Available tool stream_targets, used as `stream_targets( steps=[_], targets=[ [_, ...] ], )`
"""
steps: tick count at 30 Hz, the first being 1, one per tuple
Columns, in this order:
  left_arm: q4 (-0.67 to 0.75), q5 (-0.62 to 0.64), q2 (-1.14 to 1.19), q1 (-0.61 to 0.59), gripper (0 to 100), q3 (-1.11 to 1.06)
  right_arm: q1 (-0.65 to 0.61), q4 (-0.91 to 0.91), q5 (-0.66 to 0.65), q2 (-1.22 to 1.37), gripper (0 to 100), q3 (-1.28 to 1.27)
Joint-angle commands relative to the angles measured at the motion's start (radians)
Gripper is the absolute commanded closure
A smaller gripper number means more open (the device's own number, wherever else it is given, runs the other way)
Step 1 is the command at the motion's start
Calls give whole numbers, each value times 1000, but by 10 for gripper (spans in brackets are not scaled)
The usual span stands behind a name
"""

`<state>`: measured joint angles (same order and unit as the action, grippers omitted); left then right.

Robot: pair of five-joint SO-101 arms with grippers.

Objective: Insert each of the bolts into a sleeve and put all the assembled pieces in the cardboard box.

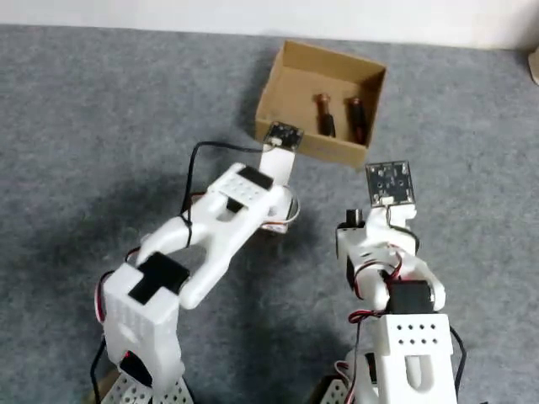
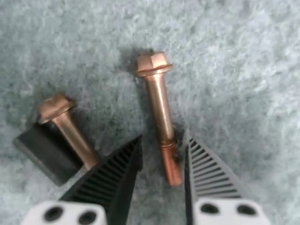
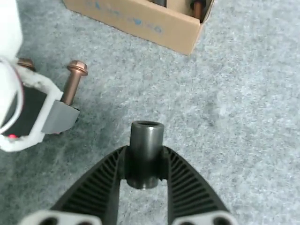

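Note:
A loose copper bolt point(image 2: 158, 105) lies on the grey carpet, and my left gripper point(image 2: 164, 141) stands open with a finger on either side of its threaded end. Beside it lies a second bolt point(image 2: 65, 129) next to a black sleeve point(image 2: 44, 152). My right gripper point(image 3: 145, 151) is shut on another black sleeve point(image 3: 146, 138), held upright with its hollow end showing, a little right of the left gripper. From the right wrist view the loose bolt point(image 3: 73, 83) sticks out past the left arm's white wrist point(image 3: 28, 117). The cardboard box point(image 1: 312, 145) stands just behind both grippers.
Two assembled pieces point(image 1: 325, 116) point(image 1: 357, 119) lie inside the box. The left arm point(image 1: 202, 244) stretches diagonally toward the box's front wall, and the right arm point(image 1: 392, 286) stands at the right. Open carpet lies to the left and far right.

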<state>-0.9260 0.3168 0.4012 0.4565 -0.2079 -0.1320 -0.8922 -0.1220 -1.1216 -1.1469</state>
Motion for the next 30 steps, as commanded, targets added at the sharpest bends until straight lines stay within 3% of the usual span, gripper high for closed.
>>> stream_targets(
  steps=[1,3,6,16,22,30],
  targets=[
    [-132,3,82,31,921,79,8,27,-12,-2,993,5],
    [-167,-14,99,61,1000,111,8,27,-12,-2,993,5],
    [-204,-84,104,110,998,120,8,27,-12,-2,993,5],
    [-232,-98,-39,124,995,71,8,30,-12,-4,993,5],
    [-43,-112,-397,124,995,-226,8,31,-12,-5,993,5],
    [265,-215,-1093,44,995,-722,-4,33,-12,-38,993,5]
  ],
)
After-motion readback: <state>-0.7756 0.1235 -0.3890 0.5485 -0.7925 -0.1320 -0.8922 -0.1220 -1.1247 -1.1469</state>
